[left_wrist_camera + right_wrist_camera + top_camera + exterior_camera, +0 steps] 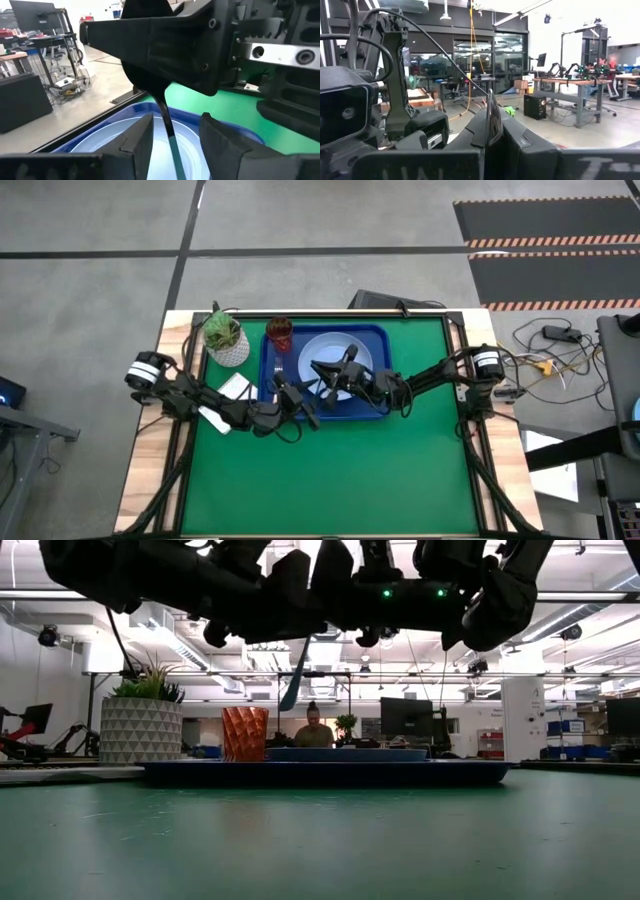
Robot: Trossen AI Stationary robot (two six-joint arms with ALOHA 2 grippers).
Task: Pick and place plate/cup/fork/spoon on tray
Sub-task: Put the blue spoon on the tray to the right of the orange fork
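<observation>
Plate (pixel 335 352), cup (pixel 280 332), fork (pixel 279 368) on blue tray (pixel 375 332).

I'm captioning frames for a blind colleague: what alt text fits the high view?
Overhead view: two dark robot arms meet over a blue tray holding a light-blue plate, a fork and a dark-red cup. A potted plant stands left of the tray on the green mat.

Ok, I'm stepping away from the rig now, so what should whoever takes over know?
Right gripper: shut on the spoon, held in the air over the tray.
Left gripper: open, fingers either side of the spoon, apparently not gripping.
Done: plate, cup and fork are on the tray, with the cup at a corner and the fork beside the plate.
Left: set the spoon on the tray.
</observation>
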